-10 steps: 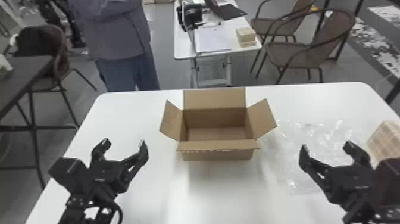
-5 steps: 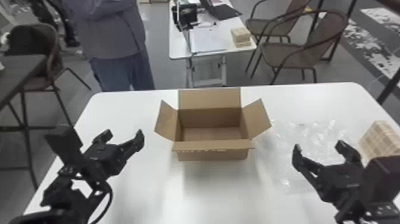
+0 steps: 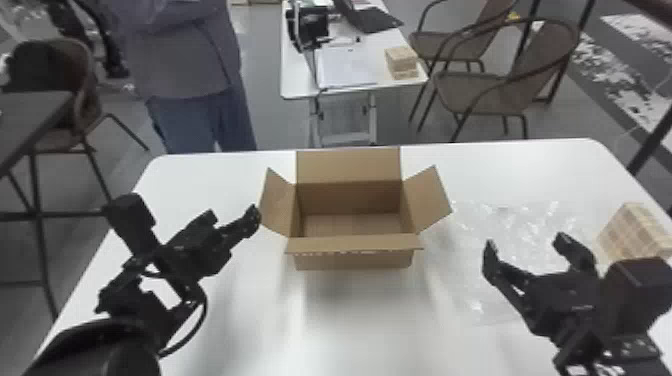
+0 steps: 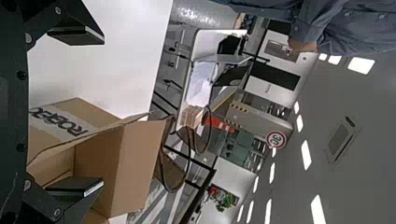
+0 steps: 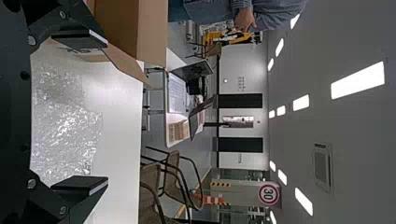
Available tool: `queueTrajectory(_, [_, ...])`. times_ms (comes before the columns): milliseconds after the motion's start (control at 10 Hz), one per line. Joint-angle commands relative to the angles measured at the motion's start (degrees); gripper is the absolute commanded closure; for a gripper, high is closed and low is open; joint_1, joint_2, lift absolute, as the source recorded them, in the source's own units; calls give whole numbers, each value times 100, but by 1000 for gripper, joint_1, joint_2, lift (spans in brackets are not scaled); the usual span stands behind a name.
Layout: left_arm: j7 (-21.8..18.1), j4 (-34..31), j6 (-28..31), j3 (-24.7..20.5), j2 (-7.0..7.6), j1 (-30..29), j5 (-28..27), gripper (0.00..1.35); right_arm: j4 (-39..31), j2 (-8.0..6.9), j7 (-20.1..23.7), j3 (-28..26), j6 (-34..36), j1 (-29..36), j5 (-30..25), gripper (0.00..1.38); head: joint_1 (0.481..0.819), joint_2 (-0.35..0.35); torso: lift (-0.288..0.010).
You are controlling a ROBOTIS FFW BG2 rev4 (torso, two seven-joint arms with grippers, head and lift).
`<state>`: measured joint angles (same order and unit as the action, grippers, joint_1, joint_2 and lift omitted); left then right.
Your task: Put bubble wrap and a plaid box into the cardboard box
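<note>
Open cardboard box ready, both wrapping and goods outside it

You have one brown rectangular carton to fill, one sheet of clear crinkled bubble wrap and one beige-and-brown plaid box, all on the white table in front of you. The carton stands upright near the middle, its four flaps folded outward and its bare floor showing. The wrap lies spread flat and glossy to the right of it, between the carton and the plaid box, which sits near the table's right edge.

Both your grippers are empty with their fingers spread. Your left gripper hangs just beside the carton's left flap; you cannot tell whether they touch. Your right gripper is over the wrap's side of the table.

Mind the view there: your right arm's black camera block covers the lower part of the plaid box, and the right gripper covers some of the wrap. Behind, a smaller white table carries papers, a black device and some small checked blocks, with two brown armchairs to its right.
</note>
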<state>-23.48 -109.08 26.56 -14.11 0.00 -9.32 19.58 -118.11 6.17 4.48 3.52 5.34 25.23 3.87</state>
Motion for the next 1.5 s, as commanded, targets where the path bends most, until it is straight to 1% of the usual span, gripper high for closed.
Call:
queueTrajectory(0, [-86,291,-37,57,-15,185,90,231,8,16,0,17,2,-18,8,245,695,68,-105])
queueTrajectory(200, [-165,528,-28,136,-15,378,151,237,25,16,53,25,-7,-44,17,243,695,57,-105])
queueTrajectory(500, [-253,712,139,312,88,545,283,233,60,16,114,25,-7,-88,43,243,695,41,-105])
queueTrajectory(800, [-253,897,51,532,70,668,345,249,87,16,176,25,-7,-141,52,246,695,20,-105])
queueTrajectory(1000, [-288,959,113,585,88,703,380,251,104,16,237,25,-7,-176,61,246,695,5,-105])
queueTrajectory(1100, [-297,976,130,585,114,712,380,312,113,16,255,25,-7,-185,61,246,695,1,-105])
queueTrajectory(1200, [-306,976,104,576,123,703,327,799,122,16,264,25,-7,-185,61,246,695,1,-105])
queueTrajectory(1300, [-288,950,25,576,88,677,248,1227,122,16,272,25,-16,-185,70,246,695,2,-105])
queueTrajectory(1400, [-288,950,25,567,62,677,248,1220,139,25,281,25,-25,-185,87,246,695,4,-105])
